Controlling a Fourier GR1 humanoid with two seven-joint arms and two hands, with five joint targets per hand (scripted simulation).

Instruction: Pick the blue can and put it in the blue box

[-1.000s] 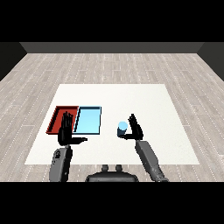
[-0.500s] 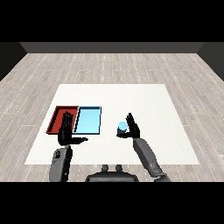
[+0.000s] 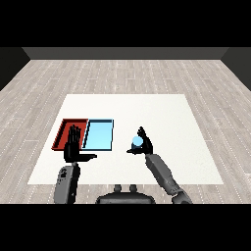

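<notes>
- White table [image 3: 162, 110]: a pale rectangular top on a grey plank floor [image 3: 122, 73]; it carries both trays and the can.
- Red tray [image 3: 63, 128]: lies at the table's left, its long side touching the light blue tray; its near part is covered by the left hand.
- Light blue tray [image 3: 99, 134]: lies just right of the red tray, with nothing visible inside it.
- Blue can [image 3: 137, 142]: a small light blue cylinder, upright, to the right of the light blue tray and apart from it, outside both trays; it sits within the curl of the right hand.
- Right hand [image 3: 145, 145]: at the end of a grey forearm coming in from the lower right; its fingers and thumb curl round the blue can.
- Left hand [image 3: 73, 147]: held upright over the near edge of the red tray, fingers straight and pointing away, thumb stretched out to the right; it holds nothing.
</notes>
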